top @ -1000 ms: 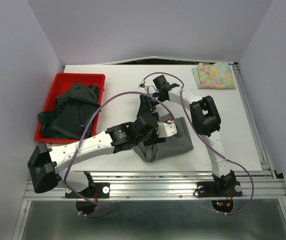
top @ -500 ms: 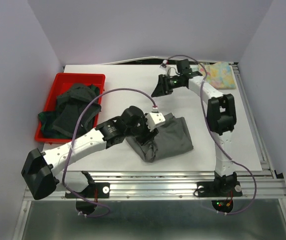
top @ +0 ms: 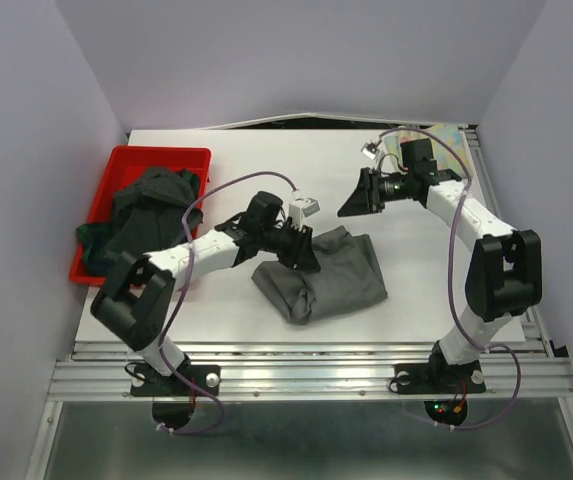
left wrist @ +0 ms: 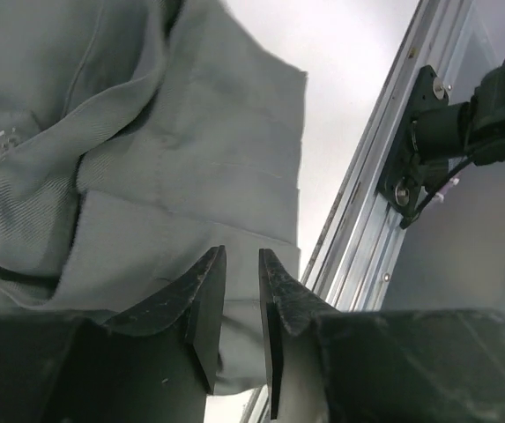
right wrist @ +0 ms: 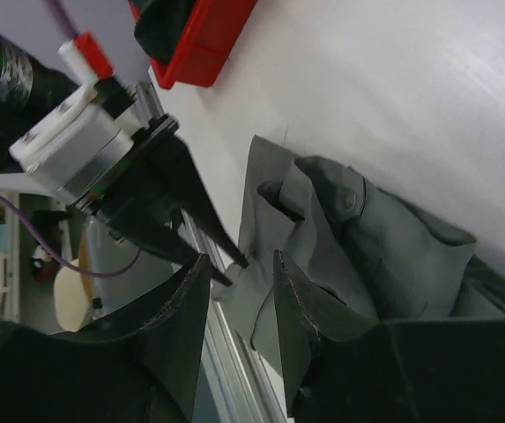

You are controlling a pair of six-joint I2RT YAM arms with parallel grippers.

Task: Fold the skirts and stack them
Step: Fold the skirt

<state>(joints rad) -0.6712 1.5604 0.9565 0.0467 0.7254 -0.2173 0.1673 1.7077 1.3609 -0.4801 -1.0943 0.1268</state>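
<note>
Grey skirt (top: 331,275) mid-table (top: 246,170) — red bin (top: 161,152) at left.

You have soft, even light from overhead: the white worktop (top: 246,152) reads bright without glare, and the arms (top: 201,252) cast only faint, blurred shadows on it. Your top view is sharp to its corners. In the wrist views the fingers (left wrist: 201,308) loom dark and slightly soft, while the grey skirt (left wrist: 146,132) shows crisp weave.

Left gripper (top: 308,260) low at centre, fingers narrowly parted; right gripper (top: 347,207) raised at 1 o'clock, pointing toward 8 o'clock, fingers apart.
</note>
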